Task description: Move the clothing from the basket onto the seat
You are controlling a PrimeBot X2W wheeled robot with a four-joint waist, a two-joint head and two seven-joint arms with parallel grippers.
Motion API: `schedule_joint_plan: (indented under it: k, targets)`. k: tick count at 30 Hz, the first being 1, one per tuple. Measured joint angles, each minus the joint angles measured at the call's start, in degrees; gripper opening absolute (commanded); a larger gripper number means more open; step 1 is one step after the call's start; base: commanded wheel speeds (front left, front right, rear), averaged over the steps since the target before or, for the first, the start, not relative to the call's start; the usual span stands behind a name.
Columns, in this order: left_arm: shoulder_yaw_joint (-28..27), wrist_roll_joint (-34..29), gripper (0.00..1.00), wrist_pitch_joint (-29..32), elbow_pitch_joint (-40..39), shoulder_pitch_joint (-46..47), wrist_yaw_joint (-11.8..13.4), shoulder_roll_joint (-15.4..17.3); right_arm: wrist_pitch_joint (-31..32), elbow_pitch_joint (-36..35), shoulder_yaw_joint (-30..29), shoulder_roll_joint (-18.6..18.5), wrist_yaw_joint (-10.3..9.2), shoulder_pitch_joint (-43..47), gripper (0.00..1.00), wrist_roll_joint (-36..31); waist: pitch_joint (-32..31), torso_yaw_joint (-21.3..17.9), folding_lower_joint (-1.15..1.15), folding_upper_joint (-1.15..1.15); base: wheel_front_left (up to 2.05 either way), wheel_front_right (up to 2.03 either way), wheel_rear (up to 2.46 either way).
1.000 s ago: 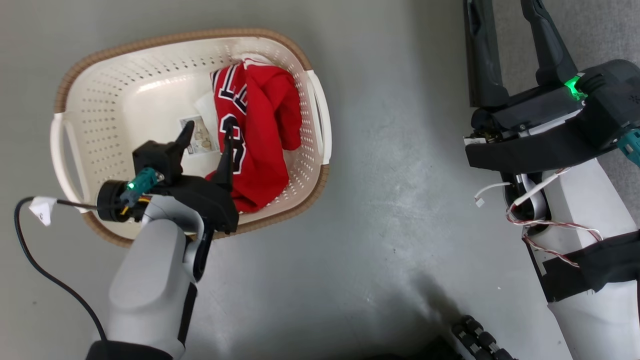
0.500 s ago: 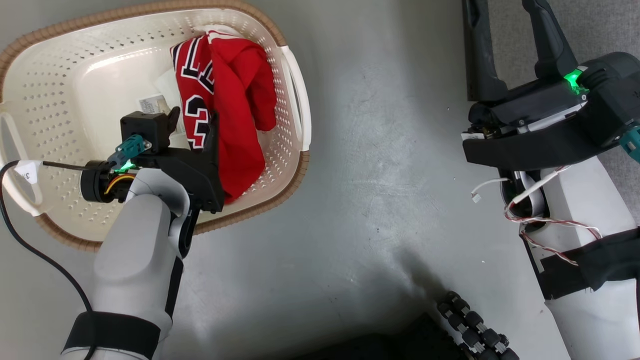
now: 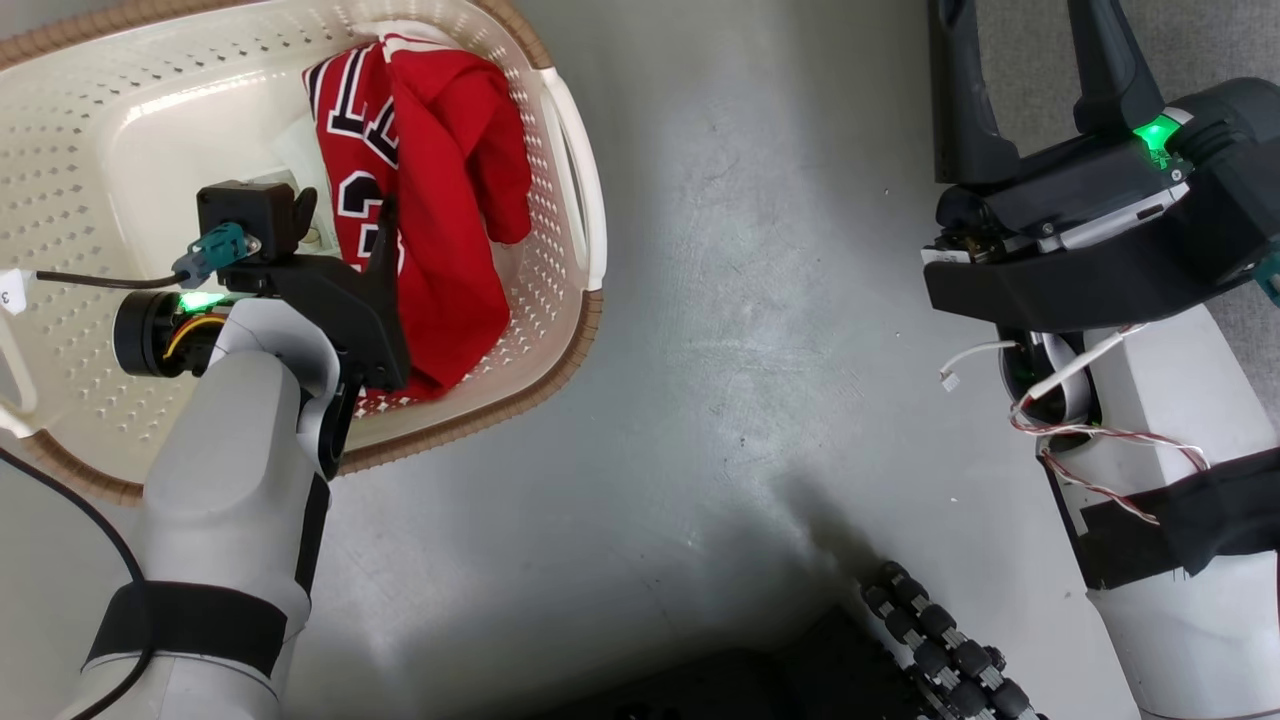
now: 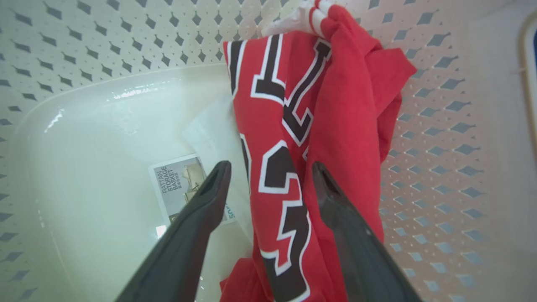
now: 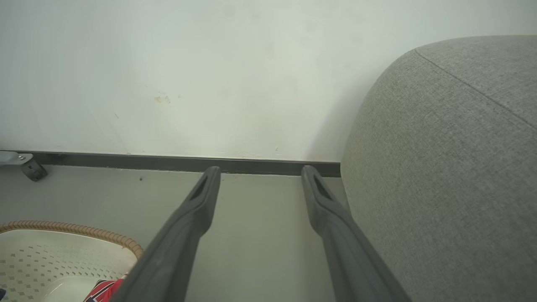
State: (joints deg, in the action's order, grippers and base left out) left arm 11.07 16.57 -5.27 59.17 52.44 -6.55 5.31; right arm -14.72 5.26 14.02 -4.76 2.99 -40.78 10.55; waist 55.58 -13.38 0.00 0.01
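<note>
Since a second ago the left gripper (image 3: 345, 210) has tipped further down into the basket (image 3: 560, 340), so its wrist now covers most of one finger. The view from the head has swung too, which is why the basket sits nearer that view's left edge. The left fingers (image 4: 201, 218) stand wide apart with nothing held between them. In the left wrist view, one tip hangs over the label (image 4: 180, 184) on the basket floor and the other over the red fabric. The clothing (image 4: 348, 138) lies in the gap between the tips and runs on beyond them, heaped against the perforated wall, its black-and-white numerals facing up. I cannot tell whether either tip touches the cloth.

The right gripper (image 3: 1020, 60) is well away from the basket, above bare floor (image 3: 750, 300), its fingers (image 5: 188, 226) also spread wide and empty. Ahead of those tips is the foot of the wall (image 5: 209, 63). The seat (image 5: 440, 167) bulges just beside the outer finger, and the basket rim shows off to the other side, below the inner finger.
</note>
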Motion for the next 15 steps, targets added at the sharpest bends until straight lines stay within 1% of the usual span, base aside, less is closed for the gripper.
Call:
schedule_joint_plan:
  k: [15]
  targets:
    - [-0.6,0.3,1.0,0.1,4.0,3.5,0.3,0.1,0.0,-1.5,-0.1,0.2,0.04,0.0,1.0,-0.5,2.8,-1.3,0.0,0.0,0.0,0.0,0.0]
